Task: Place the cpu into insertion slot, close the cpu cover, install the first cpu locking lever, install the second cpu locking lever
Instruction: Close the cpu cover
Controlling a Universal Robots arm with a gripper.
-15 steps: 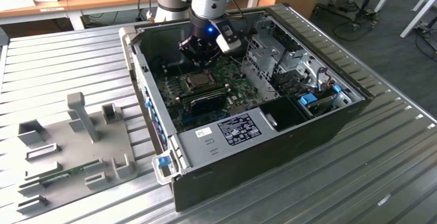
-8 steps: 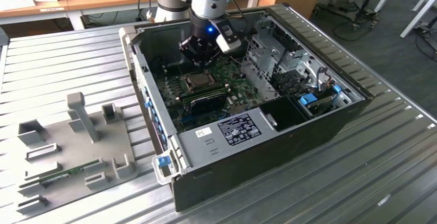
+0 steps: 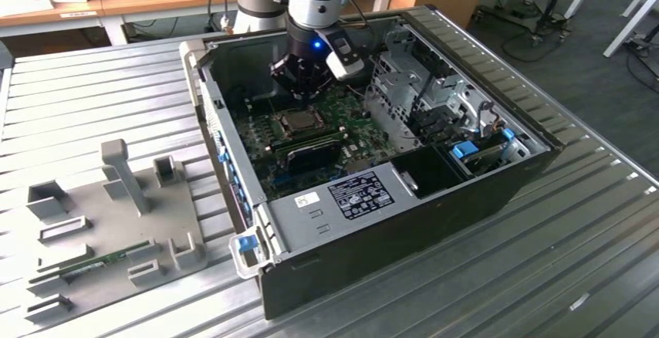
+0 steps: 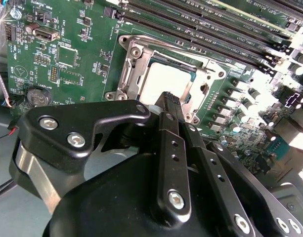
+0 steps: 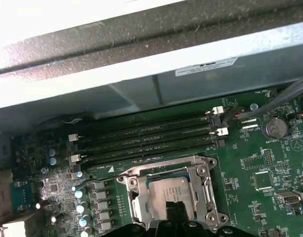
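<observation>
- The black two-finger pincer (image 4: 169,98) has its fingers (image 4: 173,148) drawn together tip to tip, and nothing shows between them.
- In both wrist views the tips (image 5: 177,207) hang just over the near edge of the socket. Whether they touch it cannot be told.
- The small square chip with a dull grey metal top, the cpu (image 4: 158,81), lies flat in the insertion slot directly under the tips.
- The square silvery metal frame with an open window, the cpu cover (image 4: 129,69), lies down flat around the chip, whose top shows through the window (image 5: 166,190).
- Whether the locking levers are latched cannot be told.
- The socket sits on a green motherboard (image 4: 67,54), just beside a row of long black memory slots (image 5: 146,133). A round silver coin cell (image 5: 273,127) sits apart from the socket on the same board.
- In the exterior view the arm reaches down into an open black computer tower case (image 3: 433,230) lying on its side, with the pincer (image 3: 302,87) above the chip (image 3: 296,120).
- The case rests on a ribbed metal table (image 3: 92,91).
- A grey fixture plate with upright blocks (image 3: 92,230) lies well apart at the exterior view's left.
</observation>
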